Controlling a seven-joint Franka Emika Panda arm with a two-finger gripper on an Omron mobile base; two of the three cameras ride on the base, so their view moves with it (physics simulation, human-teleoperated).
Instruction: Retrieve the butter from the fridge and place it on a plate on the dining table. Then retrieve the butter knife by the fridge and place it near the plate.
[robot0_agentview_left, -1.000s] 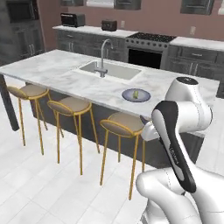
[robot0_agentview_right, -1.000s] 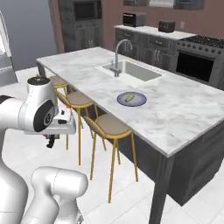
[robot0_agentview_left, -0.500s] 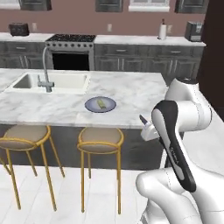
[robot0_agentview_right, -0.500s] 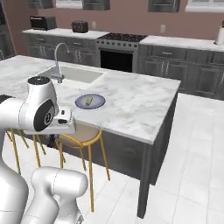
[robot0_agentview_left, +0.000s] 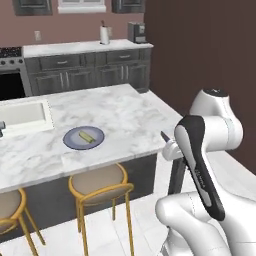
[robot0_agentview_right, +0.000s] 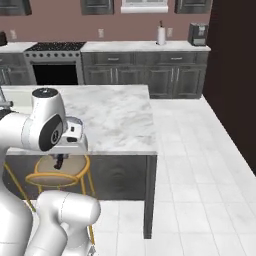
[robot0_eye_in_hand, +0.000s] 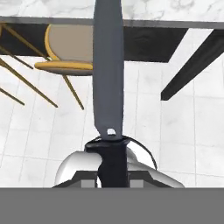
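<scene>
Butter knife (robot0_eye_in_hand: 108, 70), slim with a grey blade and black handle, sits pinched at the handle in the robot's gripper (robot0_eye_in_hand: 112, 168), its long axis running straight out from the hand toward the white marble dining table (robot0_agentview_left: 125, 117). On that top, well apart, the pale yellow butter (robot0_agentview_left: 87, 135) lies on the round bluish-grey plate (robot0_agentview_left: 72, 142), above a brown round stool (robot0_agentview_left: 98, 181).

Butter knife (robot0_eye_in_hand: 108, 70) tip beyond hand view's top
</scene>
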